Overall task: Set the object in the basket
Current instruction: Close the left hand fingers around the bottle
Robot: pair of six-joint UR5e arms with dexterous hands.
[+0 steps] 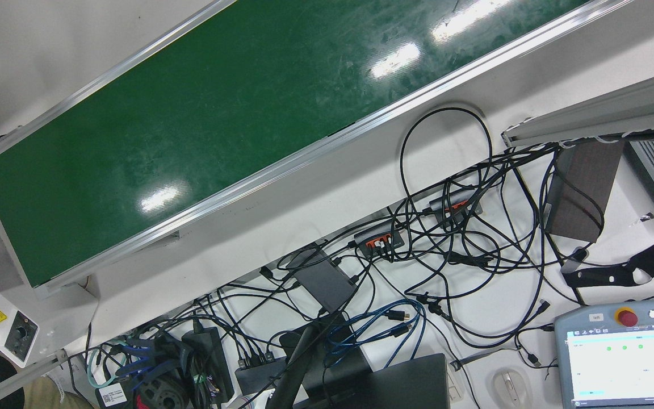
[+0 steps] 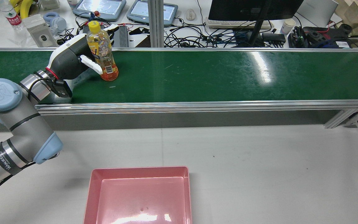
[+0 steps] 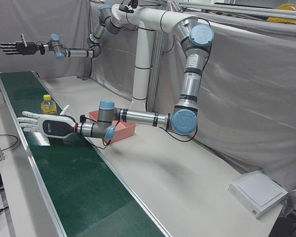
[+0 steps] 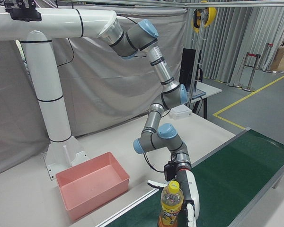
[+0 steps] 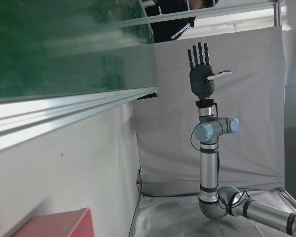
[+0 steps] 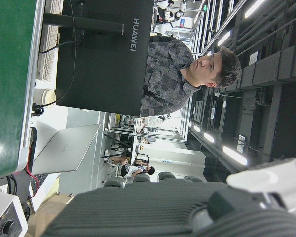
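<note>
Clear plastic bottle (image 2: 103, 51), yellow cap, amber liquid, printed label, stands upright on the scuffed glossy green belt (image 2: 197, 74), upper left of the rear view. Left hand (image 2: 73, 59), dark shell with white fingers (image 2: 91, 63), sits just beside it, fingers spread wide, holding nothing. Right hand (image 3: 15, 48), upper left in the left-front view, is raised, flat, fingers apart. Pink rectangular plastic basket (image 2: 139, 174) sits on the grey worktop (image 2: 259, 161), bottom centre of the rear view.
</note>
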